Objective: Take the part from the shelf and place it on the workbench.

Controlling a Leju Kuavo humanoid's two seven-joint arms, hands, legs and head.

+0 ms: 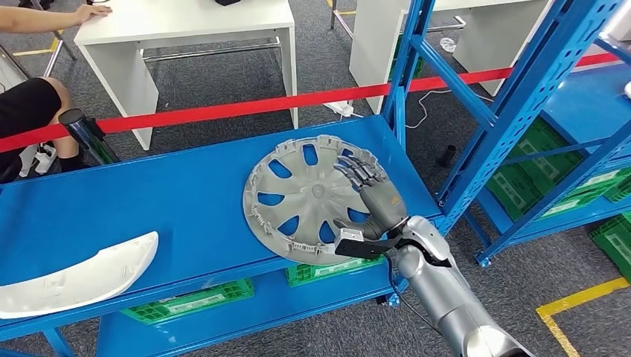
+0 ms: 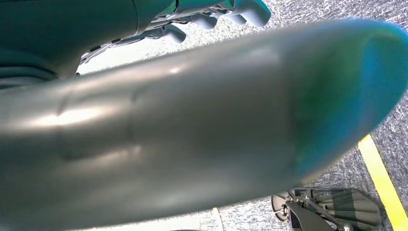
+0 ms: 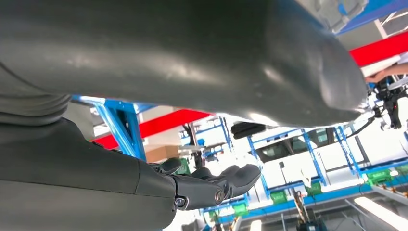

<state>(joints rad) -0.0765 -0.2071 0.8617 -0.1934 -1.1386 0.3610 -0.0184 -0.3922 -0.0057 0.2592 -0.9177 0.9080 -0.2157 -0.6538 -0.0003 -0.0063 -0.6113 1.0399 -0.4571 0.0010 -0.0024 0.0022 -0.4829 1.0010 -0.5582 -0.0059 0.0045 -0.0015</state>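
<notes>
Fingers (image 1: 362, 172) of my right hand (image 1: 374, 199) hover spread above the hubcap (image 1: 312, 197), centre frame on the blue shelf (image 1: 149, 201), gripping nothing. Near rim overhangs the edge; pressing could tip it off. Left hand's state: open, holding nothing.

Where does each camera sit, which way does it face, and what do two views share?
Head view: high on the body, facing forward and down at a round grey plastic hubcap on the blue metal shelf; the right hand hovers over it.
Left wrist view: behind the left hand, facing grey carpet and a yellow floor line; its thumb looms.
Right wrist view: behind the right hand, facing blue racking; thumb and dark fingers show.
Shared: head and right wrist views show the red barrier tape.
</notes>
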